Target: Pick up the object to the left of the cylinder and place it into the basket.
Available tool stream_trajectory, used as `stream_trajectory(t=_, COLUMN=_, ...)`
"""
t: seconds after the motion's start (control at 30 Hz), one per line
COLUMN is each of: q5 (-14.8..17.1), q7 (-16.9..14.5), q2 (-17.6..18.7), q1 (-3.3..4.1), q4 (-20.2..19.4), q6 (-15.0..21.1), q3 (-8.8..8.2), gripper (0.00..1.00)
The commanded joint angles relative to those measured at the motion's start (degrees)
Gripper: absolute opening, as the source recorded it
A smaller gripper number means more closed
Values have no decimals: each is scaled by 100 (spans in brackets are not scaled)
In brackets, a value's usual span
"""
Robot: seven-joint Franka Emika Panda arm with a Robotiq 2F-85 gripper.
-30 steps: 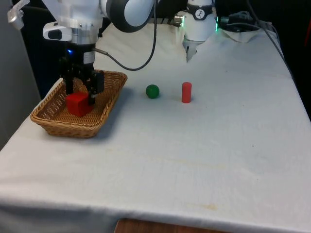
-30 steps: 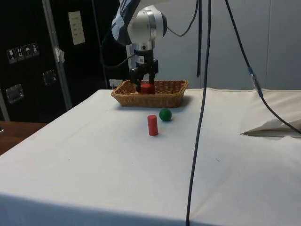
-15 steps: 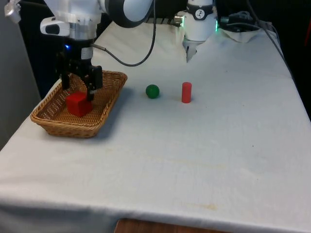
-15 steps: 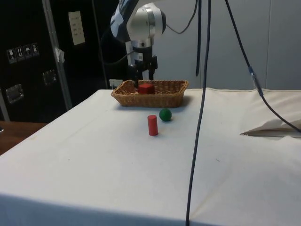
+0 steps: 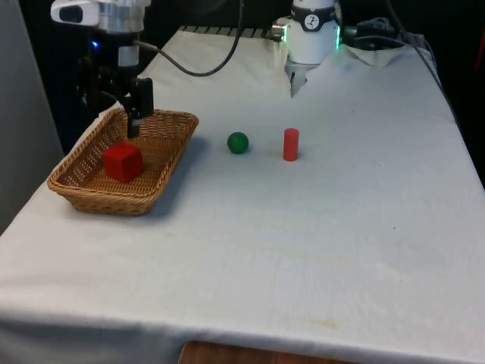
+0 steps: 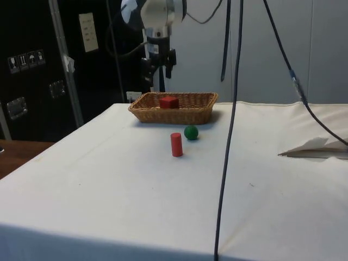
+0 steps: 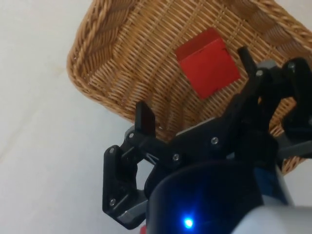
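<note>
The red cube [image 5: 123, 161] lies on the floor of the wicker basket [image 5: 97, 201] at the front view's left. My gripper [image 5: 116, 120] hangs open and empty above the basket's far end, well clear of the cube. On the cloth, apart from the basket, stand the green ball [image 5: 238, 142] and, to its right in the front view, the upright red cylinder [image 5: 291, 144]. The side view has the cube [image 6: 169, 101] inside the basket [image 6: 175, 114] with the gripper [image 6: 157, 73] above it, and the ball [image 6: 191, 132] and cylinder [image 6: 176, 144] nearer. In the wrist view the cube [image 7: 208, 62] sits beyond the spread fingers [image 7: 144, 118].
A dark cable [image 6: 231, 119] hangs down across the side view. Bunched cloth [image 6: 315, 148] lies at the side view's right. The table's edge runs close along the basket's left side in the front view.
The gripper has risen straight up from the basket, fingers open. The red cube it stood around stays on the basket floor. Ball and cylinder have not moved.
</note>
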Motion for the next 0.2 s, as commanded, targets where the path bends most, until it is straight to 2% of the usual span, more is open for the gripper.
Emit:
stream_trajectory(t=0.0, q5=-63, q7=63, q2=-34, q1=34, q4=23, q6=-86, q3=-63, gripper=100)
stream_trajectory(t=0.13, q5=-52, q7=109, q2=-23, q1=115, q4=103, q6=-223, q3=-206, gripper=100)
stream_trajectory(t=0.17, q5=-6, q7=57, q2=-6, q1=86, q4=97, q6=-155, q3=-166, gripper=100)
